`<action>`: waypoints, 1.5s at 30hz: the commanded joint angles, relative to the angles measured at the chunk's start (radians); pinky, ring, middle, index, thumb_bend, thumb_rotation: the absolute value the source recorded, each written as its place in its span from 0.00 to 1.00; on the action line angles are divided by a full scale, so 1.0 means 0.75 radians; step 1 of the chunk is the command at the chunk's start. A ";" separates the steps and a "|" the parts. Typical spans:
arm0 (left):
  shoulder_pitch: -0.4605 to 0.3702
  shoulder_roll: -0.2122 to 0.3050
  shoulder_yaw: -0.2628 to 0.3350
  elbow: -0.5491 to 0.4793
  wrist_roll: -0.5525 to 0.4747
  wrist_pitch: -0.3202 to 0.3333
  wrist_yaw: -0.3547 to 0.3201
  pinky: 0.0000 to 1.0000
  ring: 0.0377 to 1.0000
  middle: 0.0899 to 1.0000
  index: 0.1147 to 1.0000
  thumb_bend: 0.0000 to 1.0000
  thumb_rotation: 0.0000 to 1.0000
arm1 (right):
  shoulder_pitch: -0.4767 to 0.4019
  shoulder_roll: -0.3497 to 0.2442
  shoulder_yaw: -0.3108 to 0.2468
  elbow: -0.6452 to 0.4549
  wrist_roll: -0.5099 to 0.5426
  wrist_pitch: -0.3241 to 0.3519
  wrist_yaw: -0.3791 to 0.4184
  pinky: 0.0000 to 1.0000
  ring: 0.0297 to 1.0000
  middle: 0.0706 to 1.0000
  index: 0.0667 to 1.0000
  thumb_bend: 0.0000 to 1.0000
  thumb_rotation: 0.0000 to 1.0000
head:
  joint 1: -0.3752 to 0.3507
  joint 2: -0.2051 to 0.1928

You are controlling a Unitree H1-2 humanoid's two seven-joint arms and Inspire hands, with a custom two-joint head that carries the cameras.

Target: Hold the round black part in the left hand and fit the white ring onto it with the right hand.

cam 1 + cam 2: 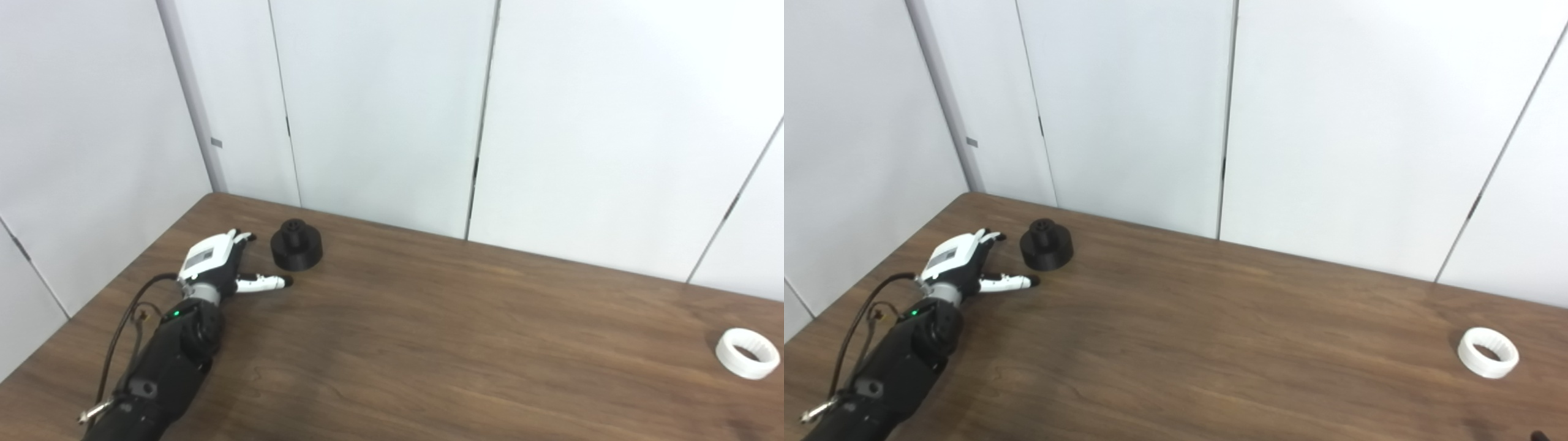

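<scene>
1. Left hand (214, 263) is held low over the brown worktop (429, 343), over at the far-left part, arm coming up from the bottom-left corner.
2. Its fingers (242, 237) are spread and holding nothing. The thumb (266, 283) sticks out sideways toward 3 o'clock, the rest point toward the back wall, around 1 o'clock.
3. Black part (296, 246) sits upright on the worktop just beside the hand, at roughly 2 o'clock from it. Round, wide base with a smaller knob on top. It's near the fingers, but there's a visible strip of wood between them, so not touching as far as I can see.
4. The thumb tip ends just below the black part's base, also apart from it.
5. White ring (1488, 352) is lying flat way over at the right edge of the worktop, hole facing up, well apart from the black part and the hand. From the black part it's off toward 4 o'clock.
6. Right hand isn't really in the shots. There's a tiny dark speck in the bottom-right corner of the right eye view, too small to tell what it is.
7. Behind the worktop it's just white wall panels (380, 110).
</scene>
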 commanded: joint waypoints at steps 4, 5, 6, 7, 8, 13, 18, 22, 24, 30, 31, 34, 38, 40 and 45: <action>-0.108 0.063 -0.004 0.026 -0.005 -0.002 -0.002 1.00 1.00 1.00 0.89 1.00 0.61 | 0.021 0.027 0.027 0.015 -0.005 -0.030 0.000 1.00 1.00 0.98 0.94 0.74 1.00 | 0.001 0.000; -0.114 0.062 -0.006 0.034 -0.006 -0.005 0.000 1.00 1.00 1.00 0.89 1.00 0.61 | 0.021 0.028 0.028 0.015 -0.005 -0.031 -0.001 1.00 1.00 0.98 0.94 0.74 1.00 | 0.000 0.000; -0.121 0.060 -0.007 0.041 -0.008 -0.007 0.000 1.00 1.00 1.00 0.88 1.00 0.60 | 0.022 0.029 0.027 0.014 -0.006 -0.031 -0.001 1.00 1.00 0.98 0.94 0.74 1.00 | -0.001 0.000; -0.127 0.058 -0.007 0.047 -0.011 -0.008 0.000 1.00 1.00 1.00 0.88 1.00 0.60 | 0.024 0.031 0.027 0.011 -0.010 -0.029 -0.006 1.00 1.00 0.98 0.94 0.75 1.00 | -0.002 0.000; -0.133 0.054 -0.005 0.048 -0.017 -0.002 -0.007 1.00 1.00 1.00 0.88 1.00 0.60 | 0.026 0.032 0.027 0.007 -0.011 -0.026 -0.007 1.00 1.00 0.98 0.94 0.75 1.00 | -0.003 0.001; -0.164 0.050 -0.022 0.090 -0.033 -0.022 0.001 1.00 1.00 1.00 0.89 1.00 0.58 | 0.036 0.031 0.029 -0.003 -0.008 -0.033 -0.001 1.00 1.00 0.98 0.95 0.73 1.00 | -0.009 0.003; -0.217 0.047 -0.057 0.149 -0.039 -0.017 -0.012 1.00 1.00 1.00 0.89 1.00 0.57 | 0.046 0.030 0.030 -0.008 -0.020 -0.040 -0.007 1.00 1.00 0.98 0.95 0.74 1.00 | -0.010 0.002; -0.246 0.042 -0.065 0.161 -0.061 -0.011 -0.034 1.00 1.00 1.00 0.90 1.00 0.57 | 0.055 0.030 0.028 -0.020 -0.017 -0.028 -0.009 1.00 1.00 0.98 0.95 0.75 1.00 | -0.010 0.005; -0.259 0.042 -0.072 0.167 -0.065 -0.013 -0.045 1.00 1.00 1.00 0.90 1.00 0.58 | 0.059 0.027 0.030 -0.023 -0.020 -0.033 -0.005 1.00 1.00 0.99 0.97 0.75 1.00 | -0.010 0.008; -0.296 0.038 -0.110 0.181 -0.044 0.022 -0.065 1.00 1.00 1.00 0.91 1.00 0.57 | 0.077 0.026 0.027 -0.040 -0.021 -0.016 -0.008 1.00 1.00 0.99 1.00 0.76 1.00 | -0.010 0.014; -0.302 0.036 -0.117 0.183 -0.043 0.029 -0.065 1.00 1.00 1.00 0.91 1.00 0.57 | 0.080 0.027 0.028 -0.046 -0.018 -0.012 -0.008 1.00 1.00 0.99 1.00 0.77 1.00 | -0.011 0.016; -0.313 0.032 -0.130 0.187 -0.050 0.037 -0.066 1.00 1.00 1.00 0.91 1.00 0.58 | 0.088 0.027 0.028 -0.057 -0.012 -0.013 -0.005 1.00 1.00 0.99 1.00 0.76 1.00 | -0.011 0.018; -0.326 0.019 -0.145 0.182 -0.055 0.031 -0.065 1.00 1.00 1.00 0.90 1.00 0.58 | 0.097 0.027 0.030 -0.067 -0.011 -0.021 -0.003 1.00 1.00 0.99 1.00 0.76 1.00 | -0.013 0.023; -0.335 0.013 -0.153 0.189 -0.054 0.028 -0.065 1.00 1.00 1.00 0.90 1.00 0.58 | 0.101 0.027 0.031 -0.068 -0.023 -0.032 -0.006 1.00 1.00 0.99 1.00 0.75 1.00 | -0.014 0.027; -0.348 -0.003 -0.166 0.201 -0.057 0.035 -0.067 1.00 1.00 1.00 0.90 1.00 0.57 | 0.115 0.032 0.030 -0.082 -0.051 -0.040 -0.016 1.00 1.00 0.99 0.99 0.75 1.00 | -0.020 0.037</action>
